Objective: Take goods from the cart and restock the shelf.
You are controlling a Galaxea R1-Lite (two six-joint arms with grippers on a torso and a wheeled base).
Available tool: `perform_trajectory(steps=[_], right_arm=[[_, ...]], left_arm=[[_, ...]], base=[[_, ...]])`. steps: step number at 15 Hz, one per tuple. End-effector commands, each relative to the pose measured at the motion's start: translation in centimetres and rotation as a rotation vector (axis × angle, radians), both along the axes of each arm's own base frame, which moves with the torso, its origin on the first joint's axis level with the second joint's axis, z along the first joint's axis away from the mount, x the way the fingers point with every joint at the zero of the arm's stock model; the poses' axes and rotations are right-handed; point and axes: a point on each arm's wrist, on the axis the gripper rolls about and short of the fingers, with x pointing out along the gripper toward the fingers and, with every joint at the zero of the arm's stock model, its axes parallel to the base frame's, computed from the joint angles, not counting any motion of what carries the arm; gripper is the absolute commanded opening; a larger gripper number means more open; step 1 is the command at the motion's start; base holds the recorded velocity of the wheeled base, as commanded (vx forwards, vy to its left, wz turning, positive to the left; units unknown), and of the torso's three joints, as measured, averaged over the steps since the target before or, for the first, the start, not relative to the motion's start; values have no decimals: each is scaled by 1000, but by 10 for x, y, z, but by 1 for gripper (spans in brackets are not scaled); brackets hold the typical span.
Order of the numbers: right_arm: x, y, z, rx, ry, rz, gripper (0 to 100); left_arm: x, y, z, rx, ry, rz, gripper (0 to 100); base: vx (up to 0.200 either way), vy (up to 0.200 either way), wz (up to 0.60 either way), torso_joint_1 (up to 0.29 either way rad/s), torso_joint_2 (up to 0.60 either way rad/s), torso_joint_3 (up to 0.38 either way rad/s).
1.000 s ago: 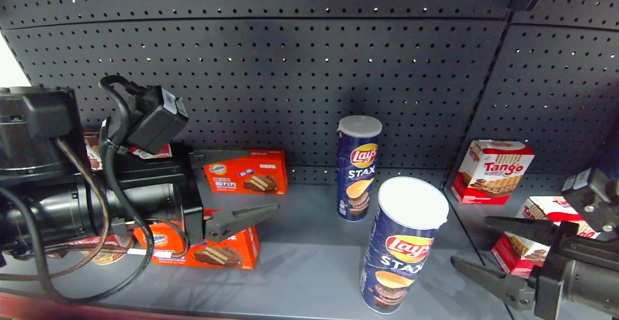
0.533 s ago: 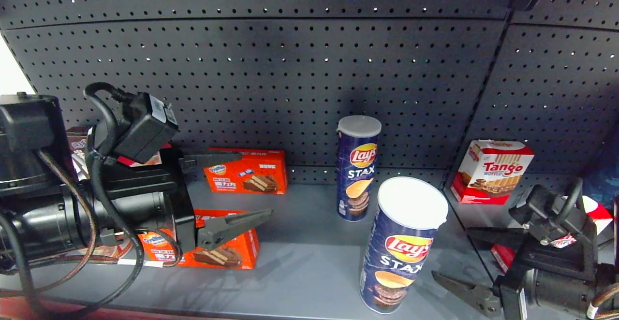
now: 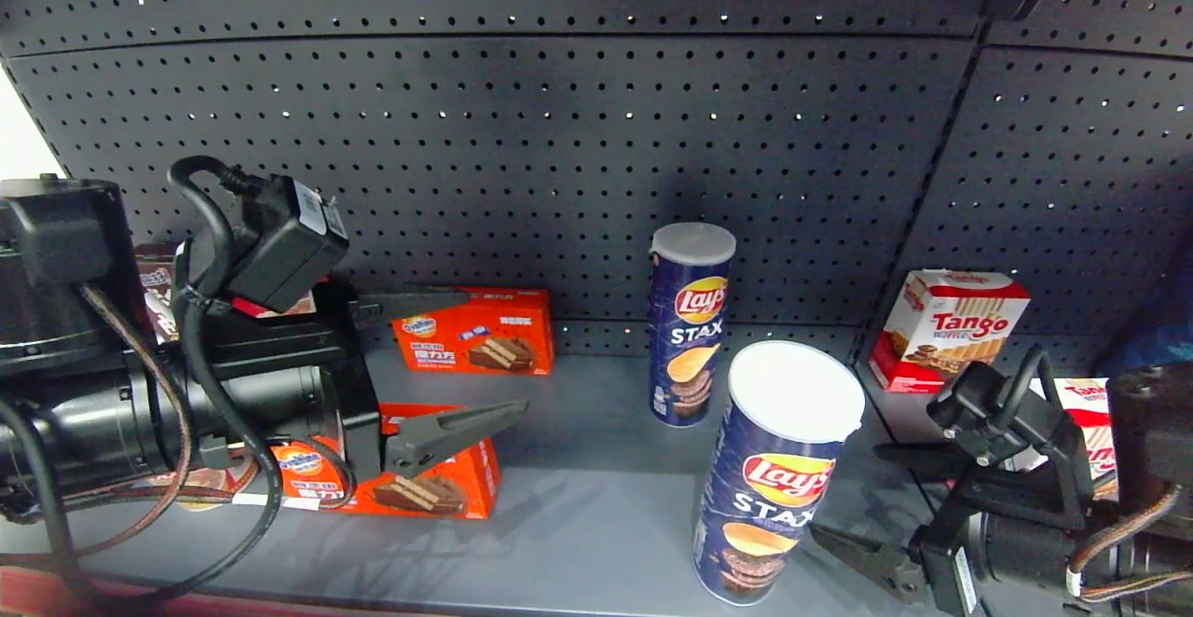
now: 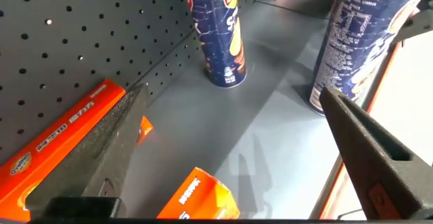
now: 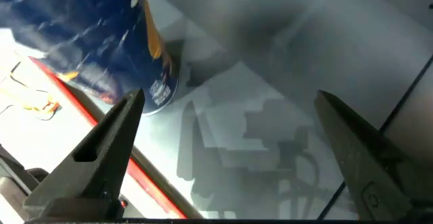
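Note:
Two tall blue chip cans stand upright on the grey shelf: one near the front edge, one farther back. My right gripper hangs open just right of the front can, low by the shelf edge, holding nothing. In the right wrist view the open right gripper faces the shelf floor, with the front can beside one finger. My left gripper is open and empty over the orange boxes at the left. The left wrist view shows the left gripper pointing toward both cans.
Two orange cake boxes lie at the left, one at the back and one in front. Red-and-white wafer boxes sit in the right bay beyond a seam in the shelf. Dark pegboard backs the shelf. Bare floor lies between boxes and cans.
My right arm has swung left and lower, bringing its open gripper closer to the front can. The left arm drew back slightly to the left. Cans and boxes stayed put.

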Motion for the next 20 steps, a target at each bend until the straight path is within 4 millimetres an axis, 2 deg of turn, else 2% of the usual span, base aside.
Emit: perform_trajectory(steps=[1,7,10,14,17,20], right_arm=[[5,4,-2,-8,12,2,100],[5,11,-3,-12,16,27,100],[-1,4,5,12,-17,13,100],[-7,-4,5,18,-26,0,100],[-6,-4,22,65,-94,-9,100],[-3,-15,37,91,-192,-124,100]], left_arm=[[5,-2,-4,9,13,-1,100],[4,-1,-6,12,20,-1,100],[3,-1,-8,14,24,-1,100],[3,-1,-7,13,21,-1,100],[3,-1,-7,11,24,1,100],[3,-1,-8,13,27,0,100]], base=[[0,0,0,0,0,0],[0,0,0,0,0,0],[0,0,0,0,0,0],[0,0,0,0,0,0],[0,0,0,0,0,0],[0,0,0,0,0,0]])
